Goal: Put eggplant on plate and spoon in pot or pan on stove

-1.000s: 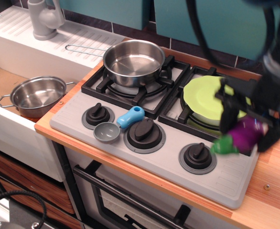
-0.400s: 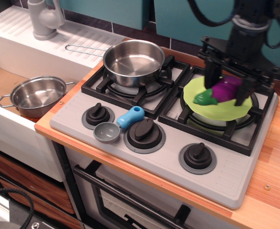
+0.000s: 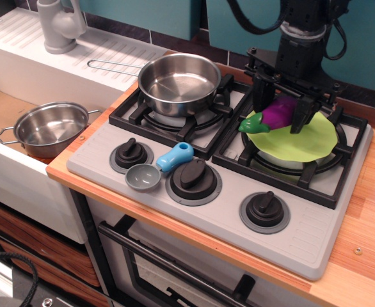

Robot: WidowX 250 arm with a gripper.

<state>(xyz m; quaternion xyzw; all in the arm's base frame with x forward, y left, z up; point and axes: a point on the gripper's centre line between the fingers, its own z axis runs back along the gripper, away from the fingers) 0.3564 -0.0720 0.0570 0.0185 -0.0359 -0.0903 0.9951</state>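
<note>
The purple eggplant (image 3: pixel 274 114) with its green stem cap pointing left is held between the black fingers of my gripper (image 3: pixel 281 112), which is shut on it over the back left part of the lime-green plate (image 3: pixel 303 141). The plate rests on the right burner of the grey stove (image 3: pixel 226 192). The spoon (image 3: pixel 159 167), grey bowl and light-blue handle, lies on the stove front between two knobs. The steel saucepan (image 3: pixel 178 82) with its long wire handle stands empty on the left back burner.
A steel pot with two loop handles (image 3: pixel 51 128) sits in the sink area at left. A grey faucet (image 3: pixel 59 24) stands at the back left. Three black knobs (image 3: pixel 264 210) line the stove front. Wooden counter (image 3: pixel 367 211) runs along the right.
My gripper has carried the eggplant from the stove's front right corner back and to the left, to above the back left of the plate. Spoon and saucepan have not moved.
</note>
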